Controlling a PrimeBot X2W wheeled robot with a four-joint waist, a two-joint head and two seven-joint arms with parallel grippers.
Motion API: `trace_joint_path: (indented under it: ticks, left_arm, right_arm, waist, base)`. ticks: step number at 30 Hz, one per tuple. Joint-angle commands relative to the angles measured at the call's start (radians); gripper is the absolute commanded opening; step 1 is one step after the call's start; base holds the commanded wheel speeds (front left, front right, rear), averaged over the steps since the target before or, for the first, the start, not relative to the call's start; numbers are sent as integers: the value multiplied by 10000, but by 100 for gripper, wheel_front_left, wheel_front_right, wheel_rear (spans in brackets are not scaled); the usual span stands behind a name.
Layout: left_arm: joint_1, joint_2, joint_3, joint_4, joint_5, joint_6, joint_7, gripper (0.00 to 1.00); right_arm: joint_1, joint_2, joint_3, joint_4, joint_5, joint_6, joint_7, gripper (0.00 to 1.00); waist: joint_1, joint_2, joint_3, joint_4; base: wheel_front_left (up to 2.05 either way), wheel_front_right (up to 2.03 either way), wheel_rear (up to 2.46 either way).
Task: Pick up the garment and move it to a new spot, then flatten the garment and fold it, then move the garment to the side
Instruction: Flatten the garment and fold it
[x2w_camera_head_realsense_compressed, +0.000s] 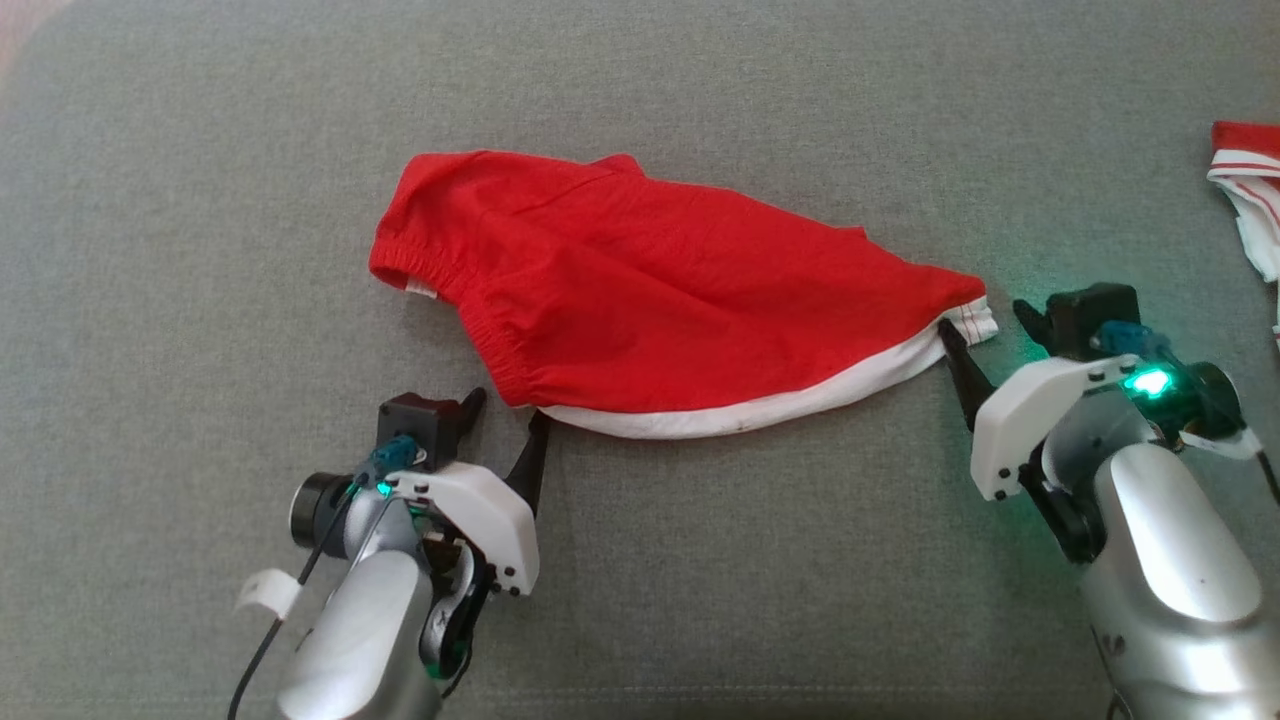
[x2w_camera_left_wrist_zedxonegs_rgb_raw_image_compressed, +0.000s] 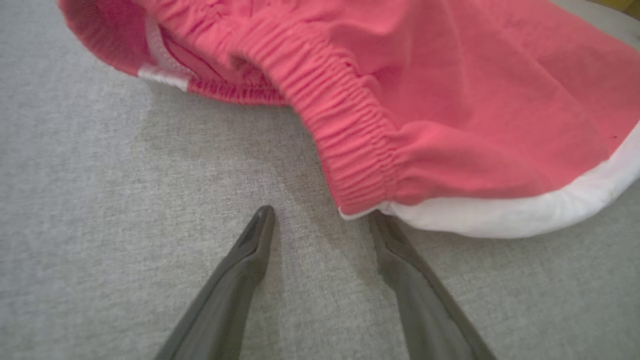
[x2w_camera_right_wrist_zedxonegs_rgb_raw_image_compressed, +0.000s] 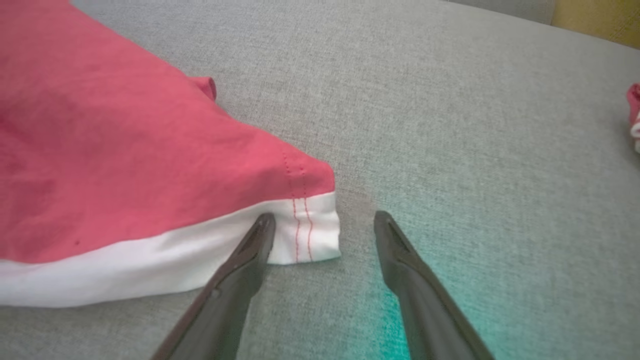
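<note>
In the head view, the red shorts (x2w_camera_head_realsense_compressed: 660, 290) lie mid-frame on grey upholstery (x2w_camera_head_realsense_compressed: 200, 200), and another red-and-white garment (x2w_camera_head_realsense_compressed: 1250, 190) sits at the right edge. My left gripper (x2w_camera_head_realsense_compressed: 508, 408), lower left, is spread and empty. Its wrist view shows the gathered elastic waistband (x2w_camera_left_wrist_zedxonegs_rgb_raw_image_compressed: 345, 120). My right gripper (x2w_camera_head_realsense_compressed: 982, 318) is also released. Its wrist view shows the white hem (x2w_camera_right_wrist_zedxonegs_rgb_raw_image_compressed: 150, 270) corner, with 2 red stitch lines, between the tips.

Garment (x2w_camera_head_realsense_compressed: 650, 300) btwn L gripper (x2w_camera_head_realsense_compressed: 510, 405), R gripper (x2w_camera_head_realsense_compressed: 983, 316)

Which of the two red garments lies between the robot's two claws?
The big red garment with the white hem: left claw at its waistband end, right claw at its hem corner. The striped garment lies apart at the right edge.
</note>
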Motion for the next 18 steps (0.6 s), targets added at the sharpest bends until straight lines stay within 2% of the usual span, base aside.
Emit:
trace_joint_path:
  ticks: [1,10,18]
  left_arm:
    - [-146,70,203,-118,-65,-64,-9,100]
    - [-275,71,-77,-258,-145,-245,-53,100]
    - [-357,207,-102,-594,-161,-184,-112,100]
  right_arm:
    - [-225,-137,282,-202,84,69,-85,100]
    - [-514,-313,910,76,506,69,-193,100]
    - [-625,-362,1113,223,671,69,-293,100]
  waist:
    - [0,0,6,-2]
    - [0,0,37,-39]
    - [0,0,66,-76]
  base:
    - [0,0,0]
    - [0,0,0]
    - [0,0,0]
